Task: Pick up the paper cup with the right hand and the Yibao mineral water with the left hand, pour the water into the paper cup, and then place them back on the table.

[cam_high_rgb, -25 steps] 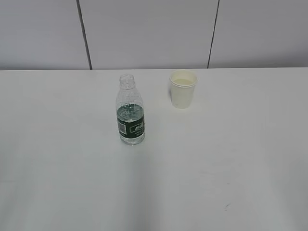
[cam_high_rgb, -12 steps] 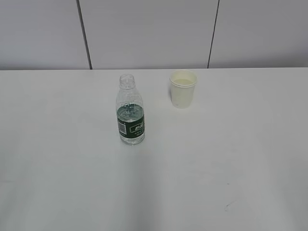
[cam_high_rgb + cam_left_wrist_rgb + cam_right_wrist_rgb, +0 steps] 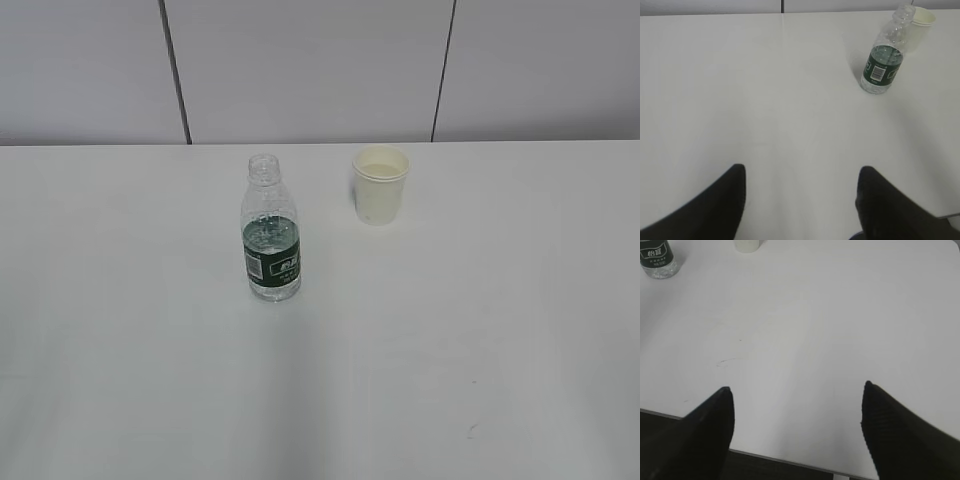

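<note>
The Yibao mineral water (image 3: 271, 232) stands upright and uncapped on the white table (image 3: 480, 330), left of the middle. The paper cup (image 3: 380, 184) stands upright behind it to the right. Neither arm shows in the exterior view. In the left wrist view my left gripper (image 3: 801, 172) is open and empty above bare table, with the bottle (image 3: 884, 60) far ahead at the upper right and the cup (image 3: 921, 19) just behind it. In the right wrist view my right gripper (image 3: 797, 392) is open and empty over the table's near edge; the bottle's base (image 3: 657, 260) and the cup's base (image 3: 746, 245) show at the top left.
A grey panelled wall (image 3: 300, 70) runs behind the table. A small dark speck (image 3: 471, 431) marks the table's front right. The table's near edge (image 3: 790, 460) shows in the right wrist view, with dark floor below it.
</note>
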Robot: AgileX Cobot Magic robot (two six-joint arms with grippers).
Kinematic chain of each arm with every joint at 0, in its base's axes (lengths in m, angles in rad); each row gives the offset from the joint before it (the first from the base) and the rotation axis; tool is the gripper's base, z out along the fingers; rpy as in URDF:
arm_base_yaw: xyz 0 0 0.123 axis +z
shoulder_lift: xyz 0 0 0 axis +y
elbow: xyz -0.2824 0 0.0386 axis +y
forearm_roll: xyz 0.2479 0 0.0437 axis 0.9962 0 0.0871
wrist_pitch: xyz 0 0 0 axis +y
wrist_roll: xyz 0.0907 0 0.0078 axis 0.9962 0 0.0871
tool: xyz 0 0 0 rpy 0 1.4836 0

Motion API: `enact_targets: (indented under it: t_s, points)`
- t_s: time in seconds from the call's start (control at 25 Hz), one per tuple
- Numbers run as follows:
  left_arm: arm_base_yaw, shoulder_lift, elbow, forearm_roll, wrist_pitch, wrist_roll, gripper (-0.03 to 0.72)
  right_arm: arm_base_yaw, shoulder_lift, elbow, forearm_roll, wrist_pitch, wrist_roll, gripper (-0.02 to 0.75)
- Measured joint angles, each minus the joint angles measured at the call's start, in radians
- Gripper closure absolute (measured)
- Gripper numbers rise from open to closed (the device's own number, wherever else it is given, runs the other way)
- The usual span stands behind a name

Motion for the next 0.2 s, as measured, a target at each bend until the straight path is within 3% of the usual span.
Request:
enact_targets:
  t_s: [0.2]
  points:
    - [0.0, 0.0, 0.0, 0.0, 0.0, 0.0, 0.249, 0.0, 0.0, 0.0, 0.0, 0.0, 0.0, 0.15]
